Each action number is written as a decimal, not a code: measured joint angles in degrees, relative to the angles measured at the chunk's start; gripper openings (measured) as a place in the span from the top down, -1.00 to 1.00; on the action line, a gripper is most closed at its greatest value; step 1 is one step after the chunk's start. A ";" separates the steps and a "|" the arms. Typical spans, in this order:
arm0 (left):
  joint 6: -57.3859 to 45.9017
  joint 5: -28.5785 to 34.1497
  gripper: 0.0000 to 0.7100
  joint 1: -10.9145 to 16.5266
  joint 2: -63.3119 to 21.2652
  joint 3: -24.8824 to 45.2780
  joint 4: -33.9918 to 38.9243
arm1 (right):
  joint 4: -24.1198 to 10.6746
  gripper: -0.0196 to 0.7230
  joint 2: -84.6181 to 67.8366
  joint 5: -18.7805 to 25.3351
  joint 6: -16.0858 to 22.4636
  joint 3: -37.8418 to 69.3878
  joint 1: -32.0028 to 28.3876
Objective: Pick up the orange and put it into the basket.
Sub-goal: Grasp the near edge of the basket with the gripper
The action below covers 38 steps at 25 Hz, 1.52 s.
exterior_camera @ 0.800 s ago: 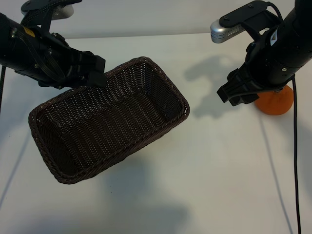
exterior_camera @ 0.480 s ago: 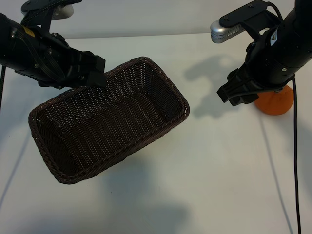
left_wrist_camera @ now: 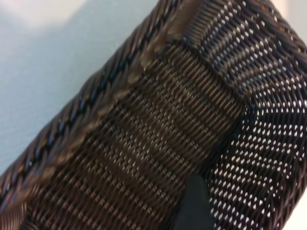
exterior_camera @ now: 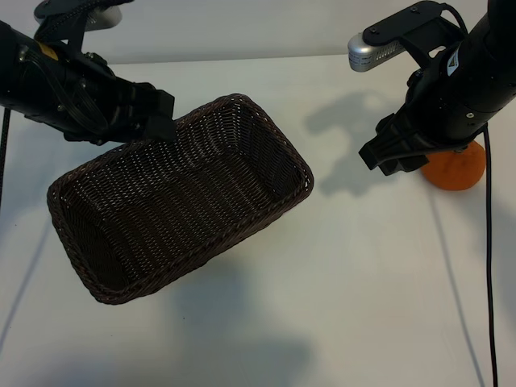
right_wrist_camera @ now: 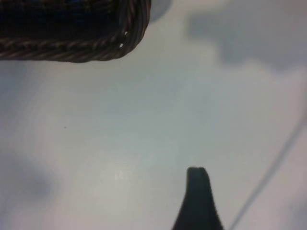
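The orange (exterior_camera: 458, 168) rests on the white table at the right, half hidden behind my right arm. My right gripper (exterior_camera: 393, 155) hangs open and empty just left of the orange and above it. In the right wrist view one finger (right_wrist_camera: 196, 191) shows over bare table, and the orange is out of that view. The dark brown wicker basket (exterior_camera: 185, 201) lies at an angle left of centre with nothing in it. My left gripper (exterior_camera: 158, 121) is at the basket's far rim. One finger (left_wrist_camera: 193, 203) hangs above the basket; the jaws stand wide, not clamped.
The white table (exterior_camera: 363, 282) stretches between the basket and the orange. A corner of the basket (right_wrist_camera: 72, 48) shows in the right wrist view. A black cable (exterior_camera: 488, 266) hangs down past the orange at the right edge. Soft shadows lie below the basket.
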 joint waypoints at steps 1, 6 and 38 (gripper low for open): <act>0.00 -0.51 -0.59 0.00 0.00 0.00 0.00 | 0.00 -0.43 0.00 0.00 0.00 0.00 0.00; -0.61 -1.30 -0.59 0.00 0.00 0.00 0.00 | 0.00 -0.43 0.00 0.00 0.00 0.00 0.00; -38.40 1.03 -0.59 0.00 -7.02 16.06 25.09 | 0.00 -0.43 0.00 0.61 0.00 0.00 0.00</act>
